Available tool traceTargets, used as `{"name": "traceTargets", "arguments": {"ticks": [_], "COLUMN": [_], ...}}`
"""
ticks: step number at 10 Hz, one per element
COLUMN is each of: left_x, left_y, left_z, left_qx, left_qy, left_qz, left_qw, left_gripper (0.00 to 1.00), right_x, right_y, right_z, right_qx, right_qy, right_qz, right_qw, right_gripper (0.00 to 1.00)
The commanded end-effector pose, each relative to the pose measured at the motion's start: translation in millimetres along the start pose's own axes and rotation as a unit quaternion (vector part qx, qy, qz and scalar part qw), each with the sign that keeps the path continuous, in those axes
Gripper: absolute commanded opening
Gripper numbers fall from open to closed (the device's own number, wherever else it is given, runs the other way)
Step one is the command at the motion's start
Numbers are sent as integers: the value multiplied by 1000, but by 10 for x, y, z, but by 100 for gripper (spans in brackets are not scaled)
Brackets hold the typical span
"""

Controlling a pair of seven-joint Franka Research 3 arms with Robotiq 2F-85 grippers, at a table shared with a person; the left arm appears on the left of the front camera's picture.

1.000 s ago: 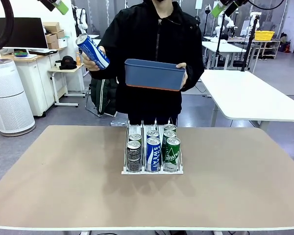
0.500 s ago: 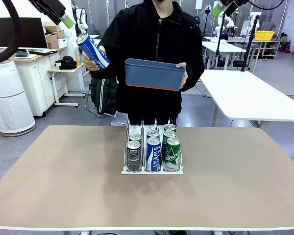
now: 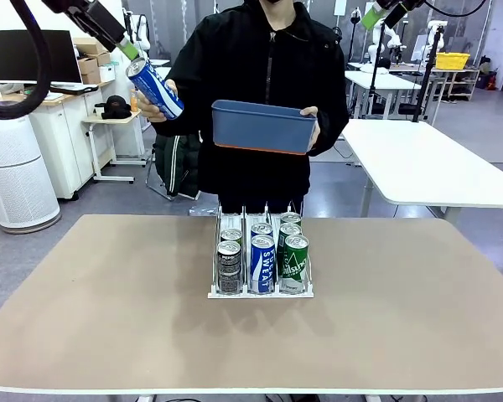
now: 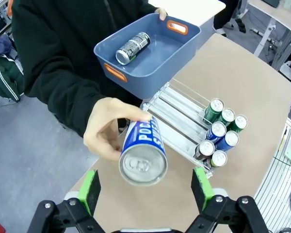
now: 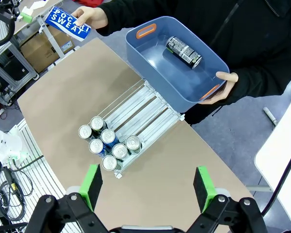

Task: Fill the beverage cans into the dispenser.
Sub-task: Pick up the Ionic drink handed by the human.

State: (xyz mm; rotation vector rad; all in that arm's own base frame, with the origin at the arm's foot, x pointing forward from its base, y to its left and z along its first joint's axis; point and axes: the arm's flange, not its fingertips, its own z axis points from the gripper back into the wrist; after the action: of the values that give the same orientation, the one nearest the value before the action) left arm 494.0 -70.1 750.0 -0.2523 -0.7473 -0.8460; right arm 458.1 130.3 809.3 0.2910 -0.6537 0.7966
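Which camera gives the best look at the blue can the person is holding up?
The right wrist view: the blue can lies side-on with its white lettering readable. The left wrist view shows the can close up, but mostly its silver top. The front view shows it small and tilted.

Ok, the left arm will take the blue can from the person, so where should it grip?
I'd grip the blue can around its free top end, coming end-on: its silver top faces the open left gripper, while the person's hand wraps the lower body.
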Motion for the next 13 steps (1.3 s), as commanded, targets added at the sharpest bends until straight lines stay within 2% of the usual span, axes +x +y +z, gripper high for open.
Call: {"name": "traceTargets", "arguments": {"ticks": [1, 10, 13], "left_x": [-61, -162, -163], "left_y": [0, 45, 74], "left_z": [-147, -558, -625], "left_qx": [-9, -13, -19], "left_qy": [-31, 1, -3], "left_qz": [4, 0, 0], "left_qw": [999, 1000, 1000], "left_gripper": [100, 100, 100], "right_x": [-4, -4, -4], "right_y": [3, 3, 3], "right_z": [8, 8, 8], "right_qx": [0, 0, 0], "right_qy": [1, 1, 1], "right_qz": [0, 0, 0], "right_qw": [1000, 1000, 1000], "right_gripper": [100, 100, 100]}}
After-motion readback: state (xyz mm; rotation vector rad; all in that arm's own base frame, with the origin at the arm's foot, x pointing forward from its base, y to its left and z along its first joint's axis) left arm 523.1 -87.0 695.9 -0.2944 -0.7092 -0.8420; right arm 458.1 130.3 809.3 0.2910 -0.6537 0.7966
